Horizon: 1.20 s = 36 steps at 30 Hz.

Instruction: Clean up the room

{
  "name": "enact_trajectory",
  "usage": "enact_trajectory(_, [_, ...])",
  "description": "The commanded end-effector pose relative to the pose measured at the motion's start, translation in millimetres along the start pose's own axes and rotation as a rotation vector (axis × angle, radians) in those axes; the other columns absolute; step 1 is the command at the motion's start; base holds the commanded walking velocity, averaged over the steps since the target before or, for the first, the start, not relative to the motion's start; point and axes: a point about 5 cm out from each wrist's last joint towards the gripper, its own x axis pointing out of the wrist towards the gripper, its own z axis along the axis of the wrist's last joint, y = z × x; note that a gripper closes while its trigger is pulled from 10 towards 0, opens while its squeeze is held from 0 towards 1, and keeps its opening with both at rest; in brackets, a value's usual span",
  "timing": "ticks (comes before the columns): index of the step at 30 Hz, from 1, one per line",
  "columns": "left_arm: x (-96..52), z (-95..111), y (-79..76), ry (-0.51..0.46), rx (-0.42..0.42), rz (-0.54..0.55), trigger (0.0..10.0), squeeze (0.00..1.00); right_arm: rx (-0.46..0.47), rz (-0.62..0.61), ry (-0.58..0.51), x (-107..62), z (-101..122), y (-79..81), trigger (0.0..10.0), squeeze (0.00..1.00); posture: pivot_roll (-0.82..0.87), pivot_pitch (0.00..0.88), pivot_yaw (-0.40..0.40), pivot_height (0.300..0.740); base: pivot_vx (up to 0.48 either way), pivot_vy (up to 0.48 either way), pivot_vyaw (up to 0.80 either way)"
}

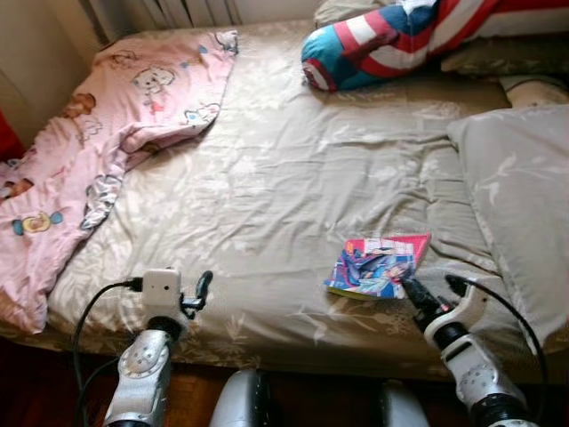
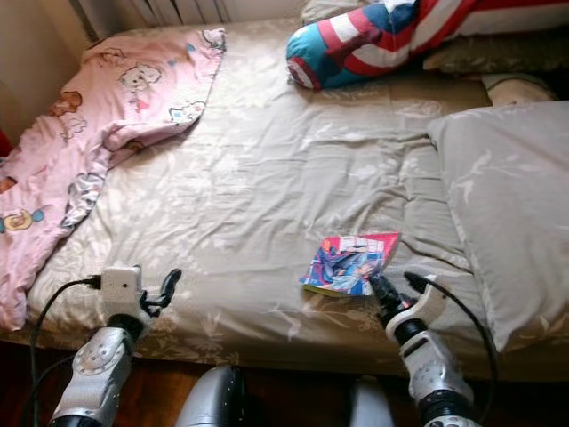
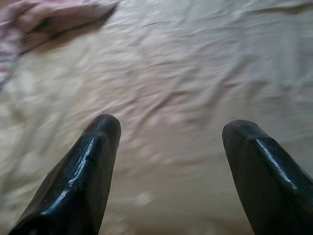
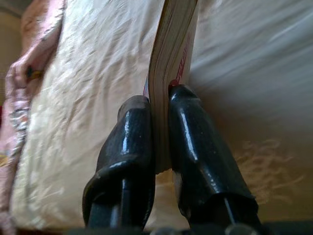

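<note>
Colourful thin book (image 1: 378, 265) pinched by right gripper (image 4: 159, 110) fingers; left gripper (image 3: 171, 129) fingers wide.

The right arm is stretched forward and its gripper (image 4: 159, 115) is closed, the two black fingers (image 4: 190, 127) pressed on either side of a thin edge, while the left gripper (image 3: 168, 132) is held above the bed with its fingers spread wide apart.
</note>
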Motion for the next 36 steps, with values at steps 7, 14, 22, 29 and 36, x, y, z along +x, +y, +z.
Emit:
enact_trajectory(7, [-9.6,-4,9.0,0.036,0.005,0.019,10.0,0.0,-0.158,-0.14,0.232,-10.1,-23,-19.7,10.0,0.0,-0.03,0.234,0.14,0.634,0.0,0.0,0.0])
enact_trajectory(14, [-15.3,-6,9.3,0.048,0.008,0.017,10.0,0.0,-0.238,-0.218,0.235,-13.6,-8,-29.9,10.0,0.0,-0.03,0.249,0.144,0.634,0.0,0.0,0.0])
enact_trajectory(22, [-23.2,-9,10.8,0.068,0.016,0.016,10.0,0.0,-0.292,-0.348,0.204,-12.8,-1,-35.0,10.0,0.0,-0.02,0.272,0.15,0.634,0.0,0.0,0.0])
enact_trajectory(29, [-30.3,-11,13.9,0.083,0.023,0.023,10.0,0.0,-0.278,-0.406,0.206,-16.1,-10,-38.4,10.0,0.0,-0.01,0.276,0.153,0.634,0.0,0.0,0.0])
enact_trajectory(36, [-33.8,-10,13.1,0.089,0.022,0.022,10.0,0.0,-0.27,-0.438,0.196,-18.6,-15,-40.2,10.0,0.18,-0.01,0.274,0.156,0.634,0.0,0.0,0.0])
